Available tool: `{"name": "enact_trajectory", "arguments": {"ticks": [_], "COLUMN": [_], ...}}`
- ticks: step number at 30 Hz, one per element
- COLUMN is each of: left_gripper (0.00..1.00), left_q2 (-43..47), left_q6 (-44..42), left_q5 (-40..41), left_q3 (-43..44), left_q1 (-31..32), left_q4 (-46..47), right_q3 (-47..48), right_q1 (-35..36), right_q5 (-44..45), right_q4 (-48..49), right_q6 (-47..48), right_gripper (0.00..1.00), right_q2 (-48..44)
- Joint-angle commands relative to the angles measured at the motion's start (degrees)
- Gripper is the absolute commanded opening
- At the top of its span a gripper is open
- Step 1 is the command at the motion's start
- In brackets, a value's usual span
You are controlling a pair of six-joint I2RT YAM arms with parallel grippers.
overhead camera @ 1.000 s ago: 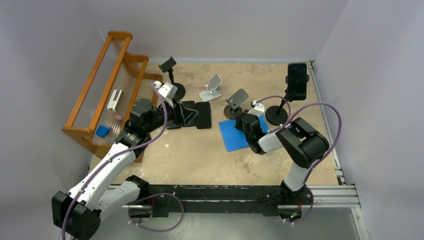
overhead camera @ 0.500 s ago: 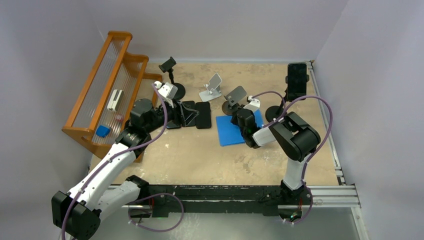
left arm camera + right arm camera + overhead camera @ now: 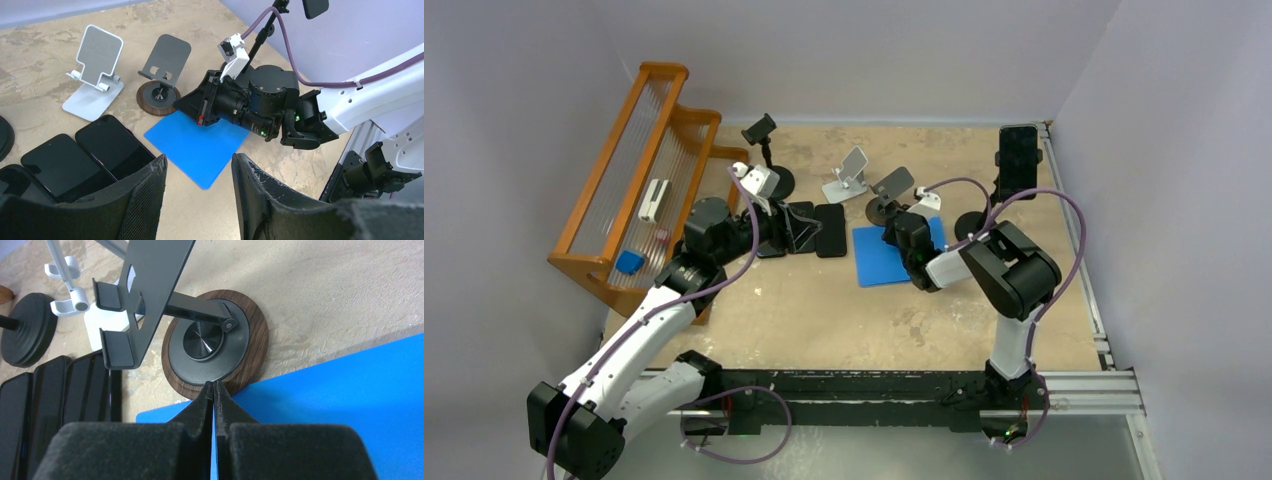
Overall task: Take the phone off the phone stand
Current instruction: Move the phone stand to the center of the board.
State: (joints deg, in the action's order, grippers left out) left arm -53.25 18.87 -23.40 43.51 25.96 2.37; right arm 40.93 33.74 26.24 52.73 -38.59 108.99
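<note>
Right pincer [image 3: 894,232], jaws pressed fully together and gripping nothing, is travelling leftward in the overhead view. Over the last second it has been sliding along with the blue mat [image 3: 879,265], staying at the mat's far edge, and it is now sitting just beside the grey stand [image 3: 887,192], which is carrying no phone. Mat and grey stand are both appearing slightly further left than before, so I am judging that the arm is nudging them. The phone [image 3: 1019,160] is standing upright, clamped high in the phone stand [image 3: 975,226] at the far right, well apart from both arms and untouched. The task is therefore not advancing, since the right arm is heading away from its target. The left pincer [image 3: 802,235] is hovering unmoved over the flat phones [image 3: 830,230]. Turning to the left wrist view, I am seeing its fingers [image 3: 150,185] apart with nothing between them, and the right arm lying across the mat beyond. Turning to the right wrist view, the shut tips are touching or almost touching the grey stand's wooden base at the mat's edge, and the phone is falling outside this frame.
</note>
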Motion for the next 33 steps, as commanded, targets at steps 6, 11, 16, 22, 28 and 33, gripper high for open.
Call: {"name": "enact_trajectory", "arguments": {"ticks": [6,11,16,22,28,33], "left_gripper": [0.49,0.49,0.49,0.49,0.49,0.49], "left_q2": [0.88,0.78,0.92,1.00,1.05,1.05], "left_q6": [0.00,0.11,-0.06,-0.15,-0.15,-0.17], "left_q5": [-0.31,-0.55,0.02,0.02,0.08,0.28], "left_q3": [2.06,2.10,2.06,2.11,2.11,2.20], "left_q1": [0.41,0.41,0.71,0.90,0.94,0.90], "left_q4": [1.66,1.67,1.50,1.50,1.50,1.36], "right_q3": [-4.67,-4.97,-3.63,0.38,4.64,8.42], "right_q1": [0.19,0.19,0.26,0.19,0.04,-0.70], "right_q5": [2.20,-0.67,-1.63,-1.33,1.70,4.48], "right_q4": [2.72,2.44,2.13,-1.89,-3.28,-4.26], "right_q6": [1.60,1.30,0.51,0.00,0.99,1.36], "right_gripper": [0.00,0.00,0.00,0.00,0.00,0.00], "right_q2": [-7.89,-6.86,-3.94,-0.35,3.13,6.08]}}
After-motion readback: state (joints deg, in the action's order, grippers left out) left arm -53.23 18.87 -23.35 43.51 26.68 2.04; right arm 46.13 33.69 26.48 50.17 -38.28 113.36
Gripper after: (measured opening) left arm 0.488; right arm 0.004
